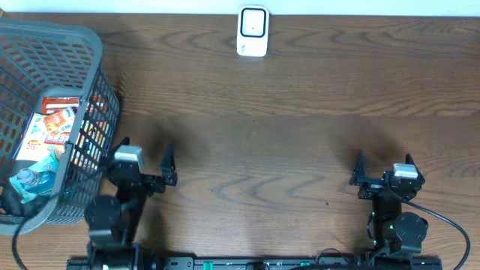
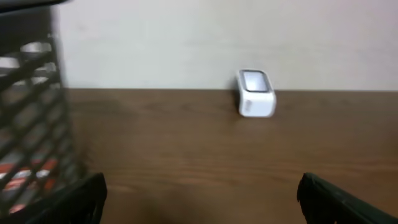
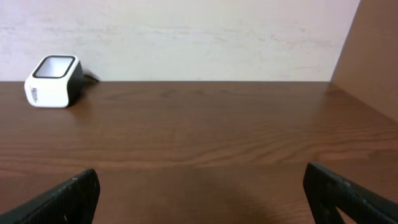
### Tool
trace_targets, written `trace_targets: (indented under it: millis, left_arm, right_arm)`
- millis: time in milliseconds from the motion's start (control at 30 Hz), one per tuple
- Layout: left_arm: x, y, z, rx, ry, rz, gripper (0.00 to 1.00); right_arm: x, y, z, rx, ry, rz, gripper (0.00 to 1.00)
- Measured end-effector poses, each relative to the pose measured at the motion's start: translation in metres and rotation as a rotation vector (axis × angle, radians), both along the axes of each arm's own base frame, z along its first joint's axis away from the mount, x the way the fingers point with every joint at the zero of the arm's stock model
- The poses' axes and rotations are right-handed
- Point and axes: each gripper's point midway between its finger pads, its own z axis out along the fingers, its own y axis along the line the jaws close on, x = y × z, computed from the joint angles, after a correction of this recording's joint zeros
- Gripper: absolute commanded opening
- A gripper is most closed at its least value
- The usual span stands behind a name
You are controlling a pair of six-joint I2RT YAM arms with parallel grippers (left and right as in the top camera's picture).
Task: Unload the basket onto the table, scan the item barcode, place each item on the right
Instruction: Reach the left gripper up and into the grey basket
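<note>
A white barcode scanner point(image 1: 253, 31) stands at the table's far edge, near the middle; it also shows in the left wrist view point(image 2: 255, 93) and the right wrist view point(image 3: 55, 81). The items lie in a grey mesh basket point(image 1: 90, 52) at the left: a red, white and orange packet point(image 1: 54, 126) and a clear blue-tinted bottle point(image 1: 31, 183). My left gripper point(image 1: 145, 152) hovers open just right of the basket, empty point(image 2: 202, 196). My right gripper point(image 1: 384, 162) stands open and empty near the front right point(image 3: 202, 193).
The basket's wall point(image 2: 31, 130) fills the left of the left wrist view, close to my left finger. A brown side panel point(image 3: 373, 56) rises at the table's right end. Bare wooden tabletop point(image 1: 262, 150) lies between both grippers and the scanner.
</note>
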Motion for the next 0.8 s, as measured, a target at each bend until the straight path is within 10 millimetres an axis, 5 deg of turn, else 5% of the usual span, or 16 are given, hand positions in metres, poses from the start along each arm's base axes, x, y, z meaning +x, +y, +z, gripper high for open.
trace_targets:
  millis: [400, 800]
  left_arm:
    - [0.038, -0.040, 0.045, -0.121, 0.129, -0.241, 0.98]
    - [0.044, -0.052, 0.074, -0.214, 0.285, -0.296, 0.98]
  right_arm:
    - [0.000, 0.000, 0.000, 0.000, 0.000, 0.000, 0.99]
    - [0.000, 0.000, 0.000, 0.000, 0.000, 0.000, 0.99]
